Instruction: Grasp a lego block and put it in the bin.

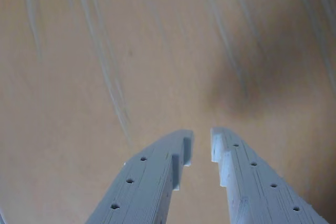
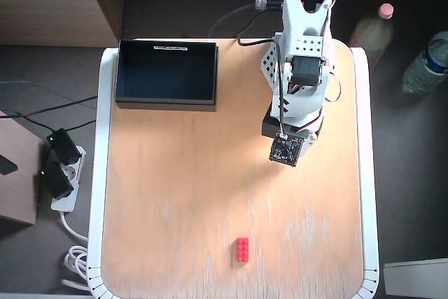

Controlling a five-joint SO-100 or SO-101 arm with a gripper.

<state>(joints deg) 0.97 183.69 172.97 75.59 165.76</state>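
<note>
Overhead view, left to right: the bin (image 2: 166,71), a shallow black thin-walled rectangle with a white label strip, sits at the far left corner of my tan wood-grain table (image 2: 175,201). The lego block (image 2: 242,249), a small red studded brick, lies near the front edge. My gripper (image 1: 202,148) hangs empty, its layered white printed fingers (image 1: 157,177) slightly parted over bare wood.

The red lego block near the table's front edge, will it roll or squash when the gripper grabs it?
The lego block looks like rigid plastic, so it probably won't squash. It lies flat and boxy, so rolling seems unlikely. Being small on the smooth table, it may slide if nudged.
</note>
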